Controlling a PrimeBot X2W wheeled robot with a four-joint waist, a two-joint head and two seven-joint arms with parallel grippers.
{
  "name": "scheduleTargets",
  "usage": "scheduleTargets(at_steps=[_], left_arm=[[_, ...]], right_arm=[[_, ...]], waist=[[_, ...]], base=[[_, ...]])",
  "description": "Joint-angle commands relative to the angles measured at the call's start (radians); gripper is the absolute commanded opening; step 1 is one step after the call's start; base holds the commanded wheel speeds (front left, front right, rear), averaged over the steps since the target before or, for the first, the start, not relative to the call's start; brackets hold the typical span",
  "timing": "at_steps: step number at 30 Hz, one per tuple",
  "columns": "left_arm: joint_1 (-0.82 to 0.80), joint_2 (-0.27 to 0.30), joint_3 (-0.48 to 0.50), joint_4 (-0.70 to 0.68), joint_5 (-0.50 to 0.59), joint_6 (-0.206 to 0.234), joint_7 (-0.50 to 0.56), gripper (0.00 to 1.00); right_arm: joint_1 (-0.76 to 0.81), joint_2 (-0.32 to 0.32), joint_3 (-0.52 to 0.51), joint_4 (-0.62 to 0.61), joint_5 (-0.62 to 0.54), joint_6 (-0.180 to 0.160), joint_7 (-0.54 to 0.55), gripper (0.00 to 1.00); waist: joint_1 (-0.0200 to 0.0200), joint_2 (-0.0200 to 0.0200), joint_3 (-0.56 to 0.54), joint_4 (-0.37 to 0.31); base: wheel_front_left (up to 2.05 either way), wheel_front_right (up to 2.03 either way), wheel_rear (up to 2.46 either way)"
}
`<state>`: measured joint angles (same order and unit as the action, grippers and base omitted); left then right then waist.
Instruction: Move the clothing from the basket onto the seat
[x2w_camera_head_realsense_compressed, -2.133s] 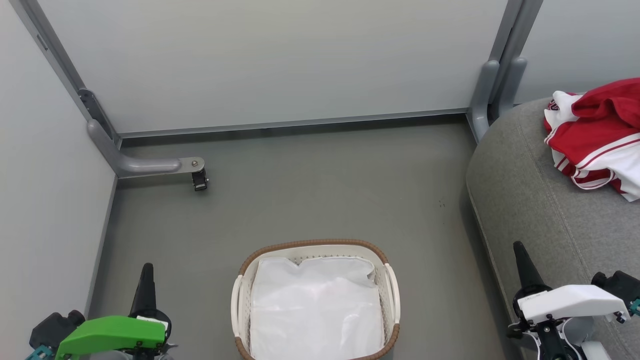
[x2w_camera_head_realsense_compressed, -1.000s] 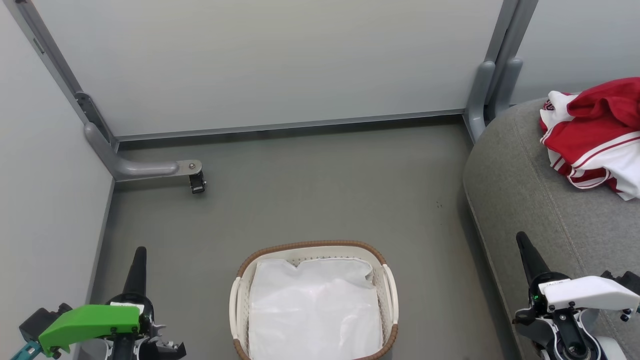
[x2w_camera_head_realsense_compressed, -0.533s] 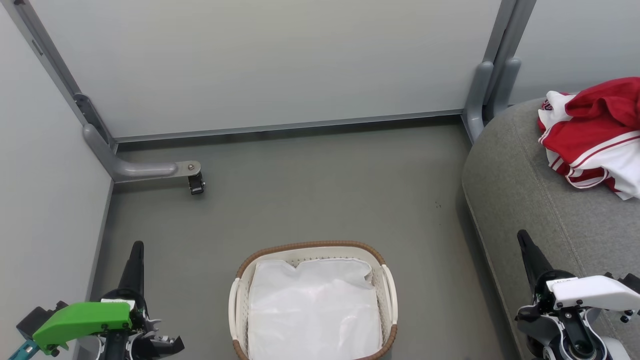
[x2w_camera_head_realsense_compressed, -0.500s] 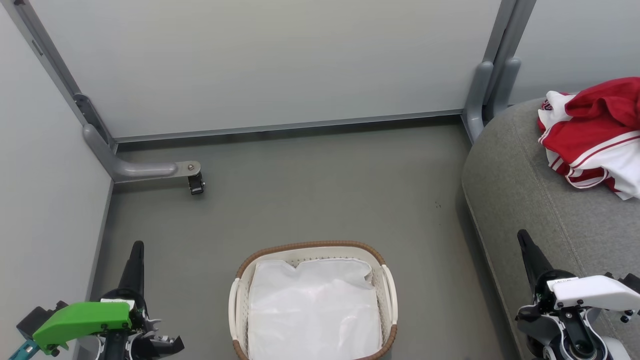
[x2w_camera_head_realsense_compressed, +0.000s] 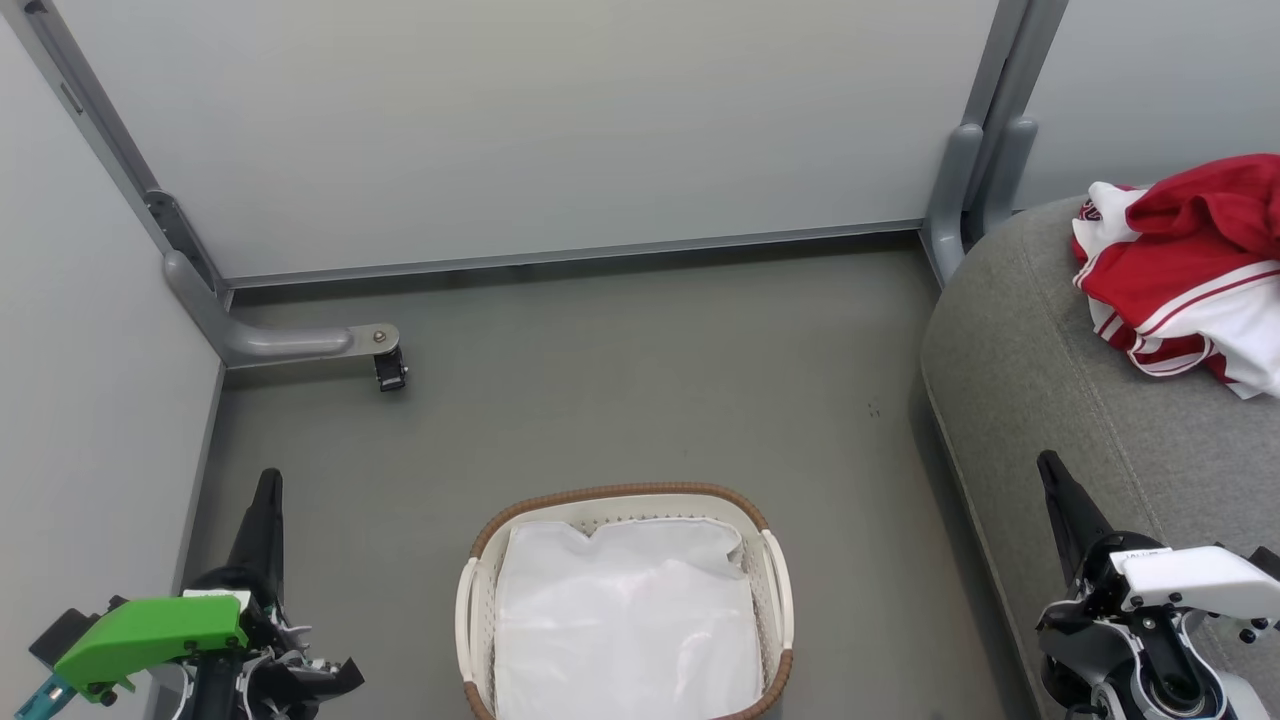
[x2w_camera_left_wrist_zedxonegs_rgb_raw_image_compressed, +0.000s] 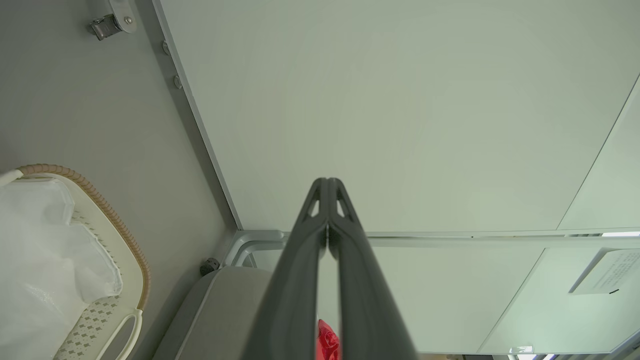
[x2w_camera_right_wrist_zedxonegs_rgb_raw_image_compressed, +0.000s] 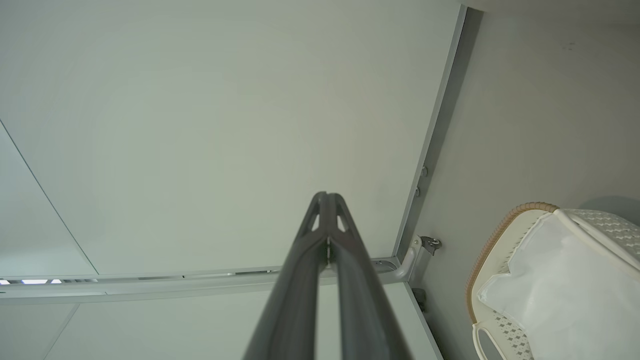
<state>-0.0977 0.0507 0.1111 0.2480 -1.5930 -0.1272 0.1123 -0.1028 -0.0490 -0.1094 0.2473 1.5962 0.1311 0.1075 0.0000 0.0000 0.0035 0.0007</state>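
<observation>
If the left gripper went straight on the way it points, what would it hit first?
Probably the pale wall panel; from the left gripper the way looks free, depth unclear.

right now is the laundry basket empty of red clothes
Empty of clothing: the oval white plastic basket holds only its white cloth liner; the bright red garments lie on the grey fabric seat.

I'm working in what looks like a lab test booth dressed as a home corner. Blank pale partition panels (x2w_camera_head_realsense_compressed: 560, 130) in grey metal frames (x2w_camera_head_realsense_compressed: 962, 190) wall it in. One frame foot (x2w_camera_head_realsense_compressed: 290, 343) carries a small caster (x2w_camera_head_realsense_compressed: 390, 372), and the floor (x2w_camera_head_realsense_compressed: 620, 380) is plain grey. A printed sheet (x2w_camera_left_wrist_zedxonegs_rgb_raw_image_compressed: 605, 270) is stuck on one panel. The only domestic touches are a grey upholstered seat (x2w_camera_head_realsense_compressed: 1030, 370) and a laundry basket (x2w_camera_head_realsense_compressed: 620, 493).
</observation>
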Motion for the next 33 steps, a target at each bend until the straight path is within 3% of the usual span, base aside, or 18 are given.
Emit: scheduleTargets(at_steps=[1, 33], left_arm=[[-0.019, -0.001, 0.006, -0.005, -0.021, -0.006, 0.004, 0.00], [-0.017, -0.001, 0.006, -0.004, -0.021, -0.007, 0.006, 0.00]], right_arm=[[-0.009, -0.006, -0.004, -0.005, 0.018, -0.001, 0.007, 0.00], [-0.009, -0.005, -0.006, -0.005, 0.019, -0.001, 0.008, 0.00]], waist=[[0.0000, 0.0000, 0.000, 0.000], [0.0000, 0.0000, 0.000, -0.001]], base=[[0.00, 0.00, 0.00], [0.00, 0.00, 0.00]])
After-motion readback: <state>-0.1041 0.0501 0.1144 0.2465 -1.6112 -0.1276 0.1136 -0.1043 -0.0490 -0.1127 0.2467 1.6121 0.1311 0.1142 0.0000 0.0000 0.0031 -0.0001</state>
